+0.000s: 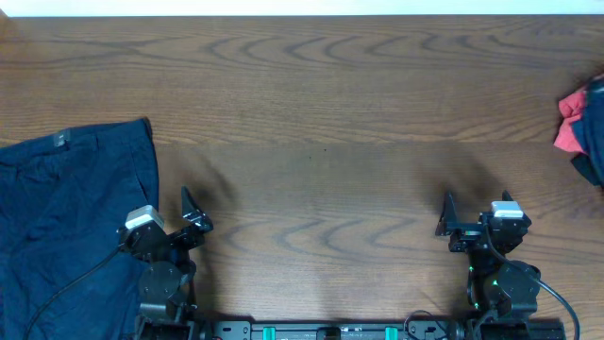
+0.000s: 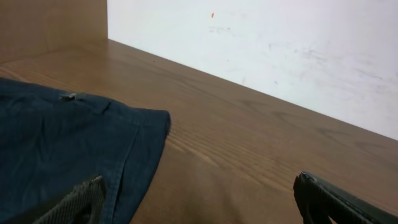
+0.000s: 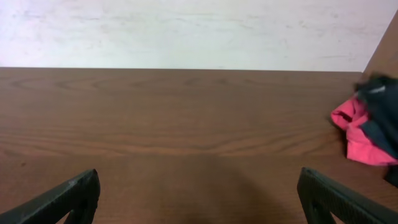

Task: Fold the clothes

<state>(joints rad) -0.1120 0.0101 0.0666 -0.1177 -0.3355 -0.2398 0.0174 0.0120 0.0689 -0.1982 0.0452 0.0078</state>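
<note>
The clothes [image 1: 66,217] are a large dark navy garment spread flat at the table's left, with a small label near the far hem. My left gripper [image 1: 193,210] hovers open just off the garment's right edge, holding nothing. In the left wrist view the navy cloth [image 2: 62,143] fills the lower left, and the left gripper [image 2: 199,186] has one finger over the fabric and the other over bare wood. My right gripper [image 1: 445,215] is open over bare table at the right, far from the garment. In its wrist view the right gripper [image 3: 199,179] has only wood between its fingers.
A bunched pink and dark cloth pile [image 1: 580,127] lies at the table's far right edge, seen also as the pile [image 3: 367,127] in the right wrist view. A white wall runs along the table's far side. The wooden tabletop [image 1: 321,123] stretches between the two arms.
</note>
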